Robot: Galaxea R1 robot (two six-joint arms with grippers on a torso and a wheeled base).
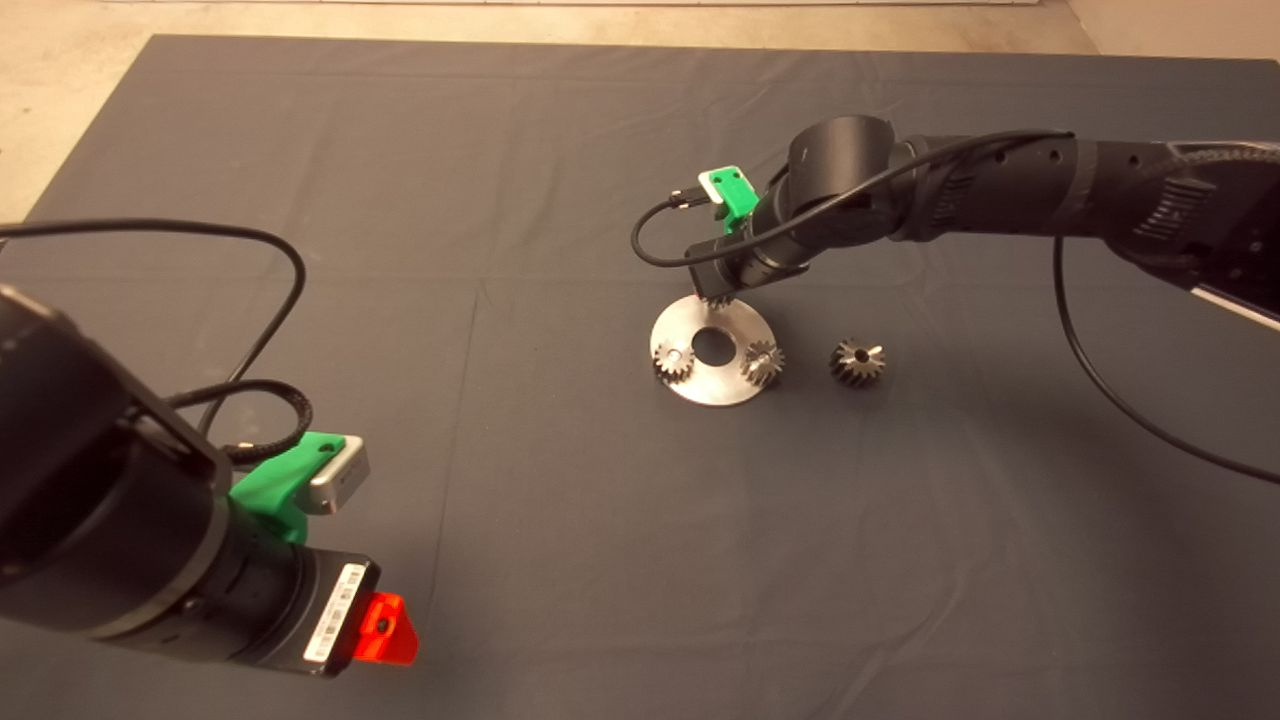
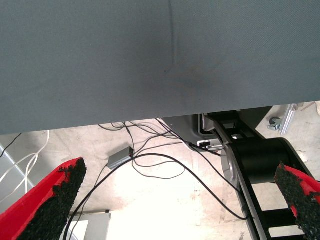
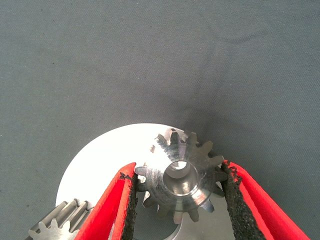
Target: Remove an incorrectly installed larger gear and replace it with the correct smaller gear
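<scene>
Smaller gear [image 3: 178,181], a small silvery steel toothed wheel with a round centre hole, sits between the two red fingers of the right gripper [image 3: 178,200]. The black pads [image 3: 131,202] press against its teeth on both sides, so the gripper is clamped on it. The gear is over the far edge of a flat round silvery metal disc [image 1: 712,349] that has a large hole in its middle, though whether it touches the disc cannot be told. In the head view the right gripper [image 1: 716,296] reaches in from the right on its black arm and covers most of this gear.

Two other small silvery gears stand on the same disc: one [image 1: 673,362] on its left side and one [image 1: 762,362] on its right side. The larger gear [image 1: 857,361], a dark steel wheel with slanted teeth and a centre hole, lies on the dark mat [image 1: 560,520] just to the right of the disc, apart from it and free of any gripper.

The left gripper [image 1: 385,630] waits at the lower left of the mat. Its red fingers [image 2: 47,200] are spread wide with nothing between them, and beyond the mat's edge its wrist camera shows a pale floor with loose black cables [image 2: 165,165].
</scene>
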